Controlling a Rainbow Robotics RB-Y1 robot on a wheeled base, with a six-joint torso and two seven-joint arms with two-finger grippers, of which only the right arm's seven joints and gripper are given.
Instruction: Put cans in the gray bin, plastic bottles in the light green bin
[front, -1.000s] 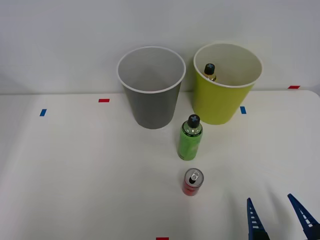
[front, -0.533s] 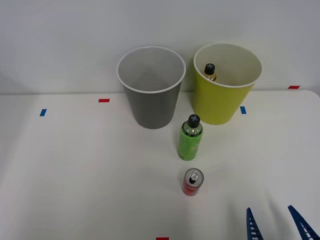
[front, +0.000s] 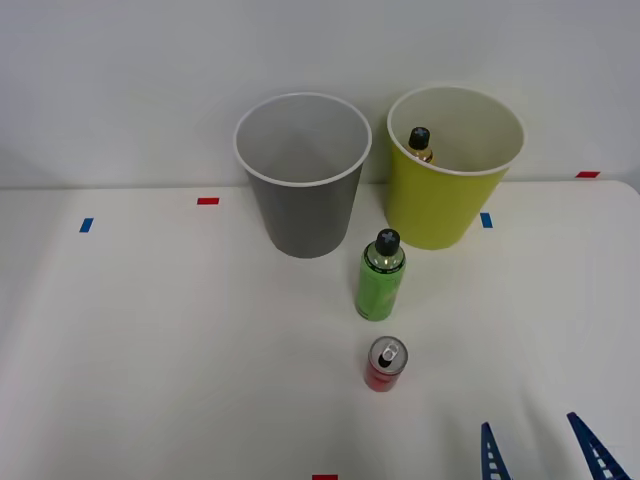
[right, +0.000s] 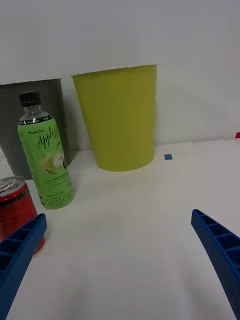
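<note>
The red drink can (front: 385, 363) stands upright on the white bench (front: 150, 350), silver top and pull tab up, and serves as the landmark here. Just behind it, farther from the robot, stands the green Apple tea bottle (front: 380, 277) with its black screw cap, upright and apart from the can. Beyond that bottle and a little to the robot's left is the gray bin (front: 302, 172), round and tapered with a thin white rim. Beyond the bottle to the robot's right is the light green bin (front: 452, 183), close beside the gray one; inside it a black-capped bottle (front: 420, 144) leans near the wall, only its top showing.

The right gripper (front: 540, 452) sits at the near edge of the bench, to the robot's right of the can and nearer the robot. Its two blue ribbed fingers (front: 489, 455) stand wide apart and hold nothing. In the wrist view the gripper (right: 120, 250) frames bare bench, with the can (right: 17, 210) just beside one finger, the green bottle (right: 45, 152) behind the can and the light green bin (right: 120, 120) farther back.

Small red and blue tape marks (front: 208, 201) dot the bench behind the can, near the bins.
</note>
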